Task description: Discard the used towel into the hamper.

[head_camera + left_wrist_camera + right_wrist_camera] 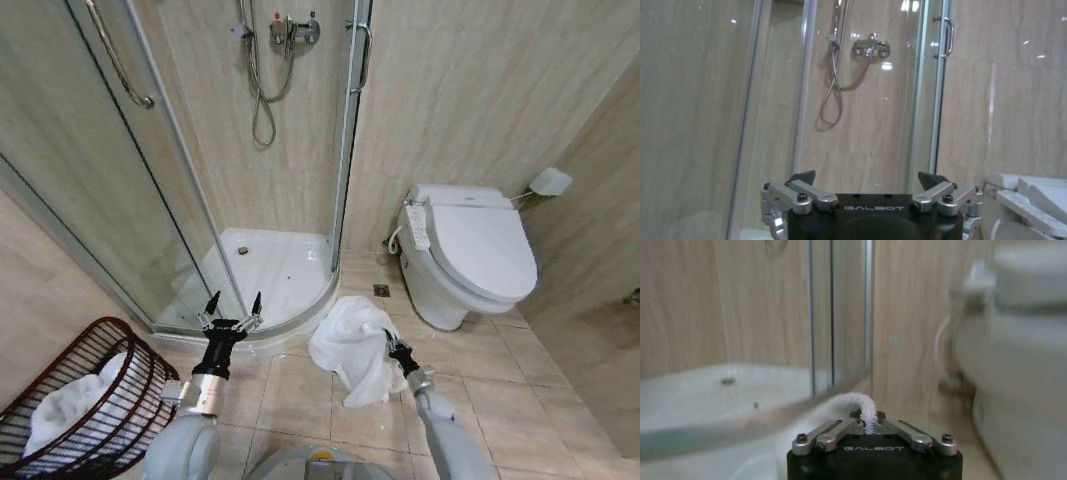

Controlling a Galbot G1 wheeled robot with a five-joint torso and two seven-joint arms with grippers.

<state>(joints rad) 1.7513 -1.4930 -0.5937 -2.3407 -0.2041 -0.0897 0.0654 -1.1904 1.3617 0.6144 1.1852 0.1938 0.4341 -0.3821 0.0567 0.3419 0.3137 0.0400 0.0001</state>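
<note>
**Ana:** While the right pincer [391, 343] is clamped on a fold of the white towel [352, 345], let's count: how many towels?

**Ben:** Two. One in the grip, hanging just off the tiled floor [500, 380] between the shower tray [275, 262] and the toilet [468, 255]. Another white towel [62, 405] already lies in the hamper [128, 395].

**Ana:** And one hamper, dark reddish-brown open weave, at the robot's left by the glass shower wall [90, 200], mouth up and tilted toward the robot.

**Ben:** The held towel's long axis runs from near the shower tray's curved rim back toward the robot, trailing down to a tail below the pincer. From the right wrist, a white loop of towel [863, 407] pokes up between the closed fingers.

**Ana:** Left pincer [233, 310]?

**Ben:** Spread wide, holding nothing, raised in front of the shower tray's rim, just beside the hamper. From the left wrist, its fingertips [803, 177] stand well apart, pointing at the shower hose [833, 85].
</note>
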